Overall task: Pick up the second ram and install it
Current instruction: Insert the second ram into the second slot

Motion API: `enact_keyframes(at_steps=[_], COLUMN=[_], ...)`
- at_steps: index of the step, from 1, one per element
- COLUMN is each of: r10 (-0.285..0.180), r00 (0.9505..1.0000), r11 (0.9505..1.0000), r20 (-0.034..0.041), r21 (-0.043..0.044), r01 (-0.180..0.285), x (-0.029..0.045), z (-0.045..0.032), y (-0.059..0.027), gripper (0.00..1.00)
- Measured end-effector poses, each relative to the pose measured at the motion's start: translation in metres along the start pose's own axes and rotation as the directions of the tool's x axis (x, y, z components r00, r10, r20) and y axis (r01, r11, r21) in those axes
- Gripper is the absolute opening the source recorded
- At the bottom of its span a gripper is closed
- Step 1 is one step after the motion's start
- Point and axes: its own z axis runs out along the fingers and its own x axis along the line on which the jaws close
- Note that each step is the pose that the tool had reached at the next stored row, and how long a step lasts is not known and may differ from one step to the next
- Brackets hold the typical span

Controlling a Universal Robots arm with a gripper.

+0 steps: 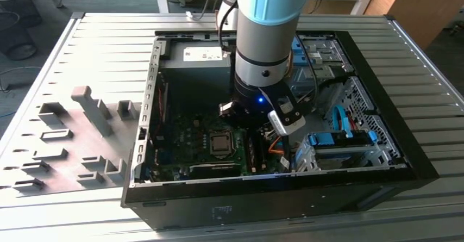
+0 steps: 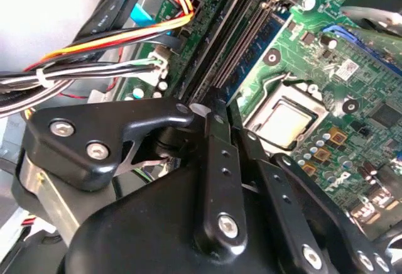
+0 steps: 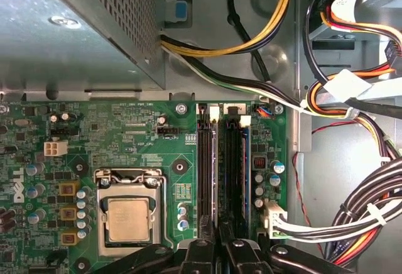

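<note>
Inside open PC case [image 1: 145, 144]: second ram [image 3: 235, 180] stands edge-on along memory slot on motherboard [image 3: 125, 136], beside a neighbouring slot [image 3: 206, 173] and near processor [image 3: 128, 219]. Gripper [image 3: 217, 246] sits low over slot's middle, fingers [image 2: 220, 161] drawn narrow on stick's edge, apparently to press it home. Cable bundles [image 3: 352, 211] lie off to one side, close to slots.

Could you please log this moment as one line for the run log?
gripper: inside PC case, over memory slots | memory stick: upright in slot beside processor | holder blocks: on table
</note>
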Motion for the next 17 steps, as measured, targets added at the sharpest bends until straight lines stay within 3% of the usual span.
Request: enact_keyframes(at_steps=[17], r10=[0.0], r00=[1.0], r11=[1.0], r20=[0.0], r21=[0.001], r01=[0.0], x=[0.0001], z=[0.0034], y=[0.0001], gripper=[0.14])
